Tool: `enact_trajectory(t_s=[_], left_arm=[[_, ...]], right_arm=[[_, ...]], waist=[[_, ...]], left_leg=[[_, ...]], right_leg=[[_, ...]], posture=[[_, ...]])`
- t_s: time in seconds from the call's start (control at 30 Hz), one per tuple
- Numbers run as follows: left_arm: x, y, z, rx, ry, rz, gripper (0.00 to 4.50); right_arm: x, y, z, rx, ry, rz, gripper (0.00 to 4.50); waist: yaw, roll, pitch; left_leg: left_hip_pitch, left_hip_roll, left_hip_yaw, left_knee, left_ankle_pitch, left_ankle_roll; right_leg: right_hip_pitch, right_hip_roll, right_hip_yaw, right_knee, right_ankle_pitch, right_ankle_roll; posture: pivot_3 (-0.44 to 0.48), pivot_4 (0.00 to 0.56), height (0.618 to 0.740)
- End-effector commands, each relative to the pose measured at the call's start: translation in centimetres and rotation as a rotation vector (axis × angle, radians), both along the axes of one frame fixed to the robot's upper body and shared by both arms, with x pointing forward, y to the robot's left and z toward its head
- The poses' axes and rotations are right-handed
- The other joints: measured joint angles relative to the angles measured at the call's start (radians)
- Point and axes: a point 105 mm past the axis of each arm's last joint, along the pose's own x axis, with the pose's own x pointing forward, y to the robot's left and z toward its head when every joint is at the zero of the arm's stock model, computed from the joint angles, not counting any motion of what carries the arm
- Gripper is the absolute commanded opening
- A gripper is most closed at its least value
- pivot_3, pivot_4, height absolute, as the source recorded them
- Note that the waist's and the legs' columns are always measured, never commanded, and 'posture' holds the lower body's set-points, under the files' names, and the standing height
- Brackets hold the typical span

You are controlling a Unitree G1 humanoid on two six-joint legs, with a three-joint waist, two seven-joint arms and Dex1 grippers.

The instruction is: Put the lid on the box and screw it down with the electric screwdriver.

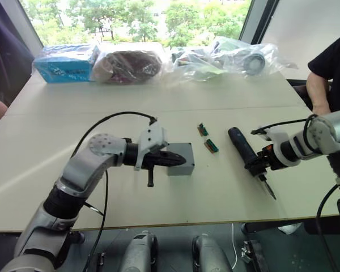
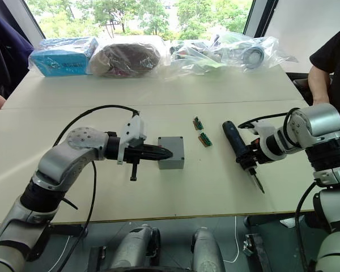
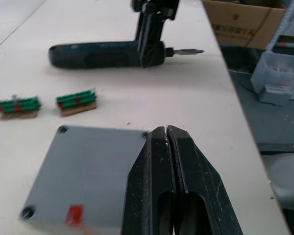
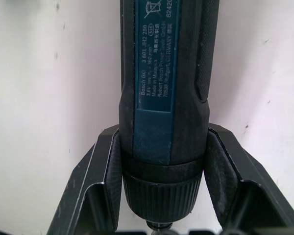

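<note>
The lid [image 3: 88,171] already sits on the box [image 2: 171,153], red mark up, near the middle of the table [image 1: 56,170] and a little toward its front edge. The corner holes that show look dark and hollow, so the screwing seems still to be done. The left gripper [image 3: 167,142] rests over the lid's edge with its fingers pressed together, gripping nothing; whether the tips touch the lid is not clear.

The screwdriver [image 2: 238,144] lies flat toward the table's right front corner, bit aimed at the front edge. The right gripper [image 4: 161,181] has a finger against each side of its body near the chuck, so it looks grasped but not lifted. Two green connector blocks [image 1: 207,137] lie between box and screwdriver.

Left to do: raise the tool, stand it upright, drive each corner.

No loose screws can be made out. One lid corner is hidden behind the left fingers. The box's contents are covered
</note>
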Motion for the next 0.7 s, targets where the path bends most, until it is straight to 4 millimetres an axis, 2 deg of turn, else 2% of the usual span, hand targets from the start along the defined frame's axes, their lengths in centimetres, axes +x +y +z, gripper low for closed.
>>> enact_trajectory(t_s=[0.03,0.07,0.13,0.17,0.2,0.27,0.33,0.4,0.47,0.5,0.63,0.7], left_arm=[[0.7,1.0,1.0,-0.009,-0.049,0.028,0.0],[0.8,1.1,1.0,-0.009,-0.048,0.031,0.0],[1.4,1.6,1.1,-0.002,-0.04,0.039,0.0],[1.6,1.7,1.0,0.002,-0.035,0.038,0.0],[1.7,1.8,1.0,0.006,-0.032,0.037,0.0],[1.8,1.8,0.8,0.016,-0.023,0.027,0.0],[2.2,1.7,0.8,0.019,-0.014,0.022,0.0],[2.4,1.5,0.6,0.024,-0.015,0.017,0.0],[2.7,1.1,0.6,0.026,-0.022,0.015,0.0],[2.9,0.8,0.6,0.028,-0.033,0.015,0.0],[3.7,0.2,0.3,0.033,-0.076,0.032,0.0],[3.4,-0.3,0.1,0.032,-0.072,0.012,0.0]], right_arm=[[2.0,-0.2,4.8,0.033,-0.234,-0.048,1.76],[2.2,0.0,5.1,0.052,-0.249,-0.057,1.76],[3.8,2.8,10.3,0.198,-0.591,0.026,1.76],[3.7,4.3,13.3,0.296,-0.786,0.076,1.76],[3.2,5.1,15.1,0.361,-0.914,0.097,1.76],[1.2,7.6,17.0,0.496,-1.082,0.192,1.76],[0.0,9.2,17.6,0.568,-1.176,0.198,1.76],[-1.0,10.9,17.4,0.558,-1.255,0.246,1.76],[-1.6,12.7,16.0,0.411,-1.317,0.342,1.76],[-1.7,13.5,15.4,0.4,-1.336,0.348,1.76],[-2.0,15.4,14.4,0.454,-1.4,0.336,1.76],[-2.1,16.4,13.8,0.491,-1.414,0.335,1.76]], waist=[[0.002,0.0,0.0],[0.001,0.0,0.0],[-0.001,0.0,0.0],[-0.005,0.0,0.001],[-0.009,0.001,0.002],[-0.008,0.004,0.003],[-0.001,0.003,0.002],[0.004,0.003,0.002],[0.005,0.001,0.001],[0.004,0.001,0.001],[-0.004,0.002,0.001],[-0.004,0.002,0.001]], left_leg=[[0.0,0.0,0.0,0.0,0.0,0.0],[-0.001,0.0,0.0,0.0,0.0,0.0],[-0.001,0.0,0.0,-0.001,0.0,0.0],[-0.001,0.0,0.0,-0.001,0.0,0.0],[-0.001,0.0,0.0,-0.002,0.0,0.0],[-0.001,0.0,0.001,-0.003,0.0,0.0],[-0.001,0.001,-0.002,-0.005,0.0,0.0],[-0.001,0.002,-0.003,-0.004,0.0,-0.001],[-0.001,0.001,-0.003,-0.002,0.0,-0.001],[-0.001,0.0,-0.003,-0.002,0.0,-0.001],[0.0,-0.002,-0.001,0.0,0.0,0.0],[0.0,-0.001,-0.001,0.0,0.0,-0.001]], right_leg=[[0.0,0.0,0.0,0.0,0.0,0.0],[-0.001,0.0,0.0,0.001,0.0,0.0],[-0.001,0.0,0.0,0.001,0.0,0.001],[-0.001,0.001,0.0,0.001,0.0,0.001],[-0.002,0.002,0.0,0.001,0.0,0.001],[-0.003,0.003,0.001,0.002,0.0,0.001],[-0.003,0.004,0.0,0.002,-0.001,0.001],[-0.002,0.005,-0.001,0.002,-0.001,0.001],[0.0,0.004,-0.002,0.001,-0.001,0.001],[0.001,0.002,-0.002,0.001,-0.001,0.001],[0.001,0.001,0.001,0.001,-0.001,0.001],[0.0,0.001,0.001,0.003,0.0,0.002]], posture=[[0.0,0.15,0.74],[0.0,0.15,0.74],[0.0,0.15,0.74],[0.0,0.15,0.74],[0.0,0.15,0.74],[0.0,0.15,0.74],[0.0,0.15,0.74],[0.0,0.15,0.74],[0.0,0.15,0.74],[0.0,0.15,0.74],[0.0,0.15,0.74],[0.0,0.15,0.74]])
